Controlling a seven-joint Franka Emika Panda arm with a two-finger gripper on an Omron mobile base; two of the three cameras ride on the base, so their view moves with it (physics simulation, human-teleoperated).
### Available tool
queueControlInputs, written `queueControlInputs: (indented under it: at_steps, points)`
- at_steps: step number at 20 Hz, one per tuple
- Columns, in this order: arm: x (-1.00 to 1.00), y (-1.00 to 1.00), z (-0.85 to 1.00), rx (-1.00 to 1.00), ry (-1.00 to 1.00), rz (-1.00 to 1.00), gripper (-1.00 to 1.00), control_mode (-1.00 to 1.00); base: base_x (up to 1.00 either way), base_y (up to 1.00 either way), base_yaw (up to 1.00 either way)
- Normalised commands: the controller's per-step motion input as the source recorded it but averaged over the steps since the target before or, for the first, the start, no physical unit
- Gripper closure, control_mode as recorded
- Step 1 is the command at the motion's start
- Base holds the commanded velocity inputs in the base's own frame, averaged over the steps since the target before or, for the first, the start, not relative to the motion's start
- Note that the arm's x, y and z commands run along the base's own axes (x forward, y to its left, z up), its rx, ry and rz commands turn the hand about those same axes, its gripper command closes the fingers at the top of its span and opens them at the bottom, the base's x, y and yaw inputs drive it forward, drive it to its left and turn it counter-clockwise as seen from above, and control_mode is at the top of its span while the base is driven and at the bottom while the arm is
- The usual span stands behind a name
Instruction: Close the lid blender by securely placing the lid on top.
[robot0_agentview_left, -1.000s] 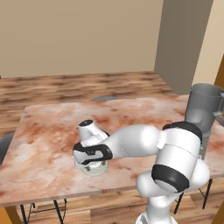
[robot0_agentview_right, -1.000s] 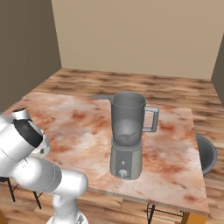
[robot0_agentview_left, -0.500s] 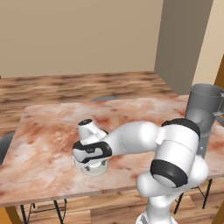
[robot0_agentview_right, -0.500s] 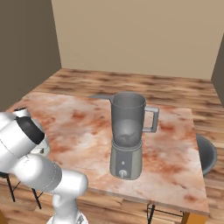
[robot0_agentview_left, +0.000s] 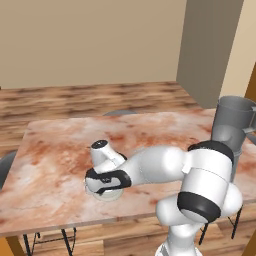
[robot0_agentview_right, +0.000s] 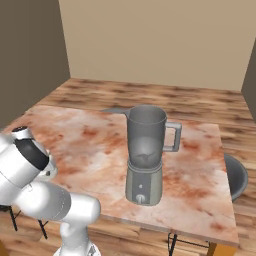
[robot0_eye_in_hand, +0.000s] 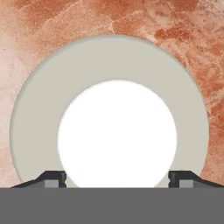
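The lid (robot0_eye_in_hand: 109, 65), a pale grey-green disc with a white centre knob (robot0_eye_in_hand: 117, 135), lies flat on the marble table (robot0_agentview_left: 55, 145) near its front edge. My gripper (robot0_eye_in_hand: 117, 177) points straight down over it, open, with a dark fingertip (robot0_eye_in_hand: 52, 177) on either side of the knob. In the left base view the hand (robot0_agentview_left: 104, 181) sits low on the lid (robot0_agentview_left: 109, 196), hiding most of it. The blender (robot0_agentview_right: 145, 155) stands upright and uncovered near the table's right front, far from the hand; its jar (robot0_agentview_left: 232, 122) shows at the right edge of the left base view.
A dark round seat (robot0_agentview_right: 236, 176) stands beside the table's right side, and another grey seat (robot0_agentview_left: 5, 167) at its left. My elbow and upper arm (robot0_agentview_left: 205, 190) hang over the table's front edge between lid and blender.
The hand has sunk slightly lower over the lid. The lid and blender have not moved.
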Motion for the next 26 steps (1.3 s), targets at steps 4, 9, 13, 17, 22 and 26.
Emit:
queueControlInputs:
  at_steps: [4, 9, 13, 17, 22, 26]
  points:
    - [0.01, -0.14, -0.44, 0.03, -0.07, 0.03, 1.0, -1.0, 0.0, 0.0, 0.0]
    - [0.01, -0.13, -0.18, 0.07, -0.05, 0.02, 1.0, -1.0, 0.0, 0.0, 0.0]
    - [0.0, -0.05, 0.02, 0.03, -0.06, 0.0, 1.0, -1.0, 0.0, 0.0, 0.0]
    - [-0.13, -0.12, 0.22, 0.0, -0.1, 0.0, 1.0, -1.0, 0.0, 0.0, 0.0]
    - [-0.34, -0.26, 0.66, 0.0, -0.14, 0.0, 1.0, -1.0, 0.0, 0.0, 0.0]
    - [-0.36, -0.29, 0.98, 0.0, -0.11, 0.0, 1.0, -1.0, 0.0, 0.0, 0.0]
